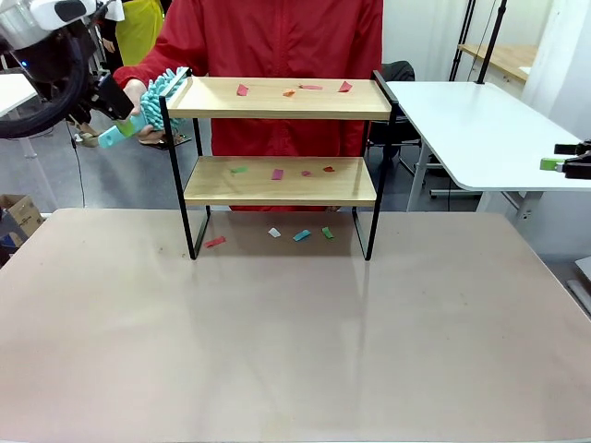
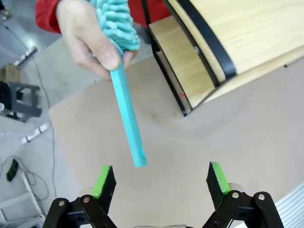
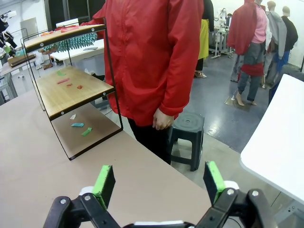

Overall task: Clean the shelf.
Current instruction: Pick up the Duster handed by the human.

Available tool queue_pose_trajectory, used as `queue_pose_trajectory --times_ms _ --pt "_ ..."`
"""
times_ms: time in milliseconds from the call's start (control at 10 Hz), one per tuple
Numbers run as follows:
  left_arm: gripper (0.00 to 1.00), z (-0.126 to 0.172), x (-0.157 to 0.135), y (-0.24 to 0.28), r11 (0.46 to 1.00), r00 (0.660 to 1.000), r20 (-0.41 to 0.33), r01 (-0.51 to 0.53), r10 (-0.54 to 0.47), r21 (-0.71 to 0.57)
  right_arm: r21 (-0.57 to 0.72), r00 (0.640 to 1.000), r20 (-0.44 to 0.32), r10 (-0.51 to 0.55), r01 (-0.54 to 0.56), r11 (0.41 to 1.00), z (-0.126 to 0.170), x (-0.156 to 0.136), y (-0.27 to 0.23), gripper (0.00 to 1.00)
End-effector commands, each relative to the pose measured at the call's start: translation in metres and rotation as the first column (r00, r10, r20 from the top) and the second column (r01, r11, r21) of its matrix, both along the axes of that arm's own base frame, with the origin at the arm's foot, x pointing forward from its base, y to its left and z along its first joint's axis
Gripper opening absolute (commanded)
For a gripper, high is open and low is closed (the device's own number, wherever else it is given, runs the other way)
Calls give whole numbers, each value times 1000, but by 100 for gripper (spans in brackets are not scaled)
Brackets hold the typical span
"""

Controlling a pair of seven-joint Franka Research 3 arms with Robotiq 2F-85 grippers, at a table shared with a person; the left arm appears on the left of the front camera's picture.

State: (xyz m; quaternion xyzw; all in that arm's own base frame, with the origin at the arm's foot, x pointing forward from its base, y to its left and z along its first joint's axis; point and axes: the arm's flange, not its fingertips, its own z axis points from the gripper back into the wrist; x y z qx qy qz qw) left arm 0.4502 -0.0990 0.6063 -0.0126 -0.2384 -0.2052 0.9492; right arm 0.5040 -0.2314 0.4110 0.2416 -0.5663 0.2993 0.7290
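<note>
The shelf (image 1: 277,182) stands at the far middle of the table, two wooden boards in a black frame; it also appears as the shelf (image 2: 199,57) and the shelf (image 3: 66,90). Several paper scraps (image 1: 311,88) lie on the top board, more scraps (image 1: 277,173) on the lower board, and others (image 1: 302,235) on the table beneath. A person's hand (image 2: 88,40) holds a teal duster (image 2: 126,104) at the shelf's left end, handle pointing at my left gripper (image 2: 160,183), which is open just short of the handle tip. My right gripper (image 3: 159,183) is open and holds nothing, far right off the table (image 1: 559,159).
The person in a red jacket (image 1: 277,37) stands right behind the shelf. A white side table (image 1: 480,129) is at the right, a dark stool (image 3: 187,133) on the floor beside it. The near part of the brown table (image 1: 295,351) is bare.
</note>
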Motion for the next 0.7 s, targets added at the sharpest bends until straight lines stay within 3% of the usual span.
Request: queue_pose_trajectory --times_ms 0,200,600 --pt "100 -4 21 -7 996 996 3 -87 87 10 0 1000 -16 -17 17 1000 4 1 5 100" --pt "100 -11 33 -11 985 985 31 -168 167 31 0 1000 -16 -17 17 1000 4 1 5 100" --pt "100 -21 47 -7 976 979 21 -205 204 78 0 1000 -16 -17 17 1000 4 1 5 100"
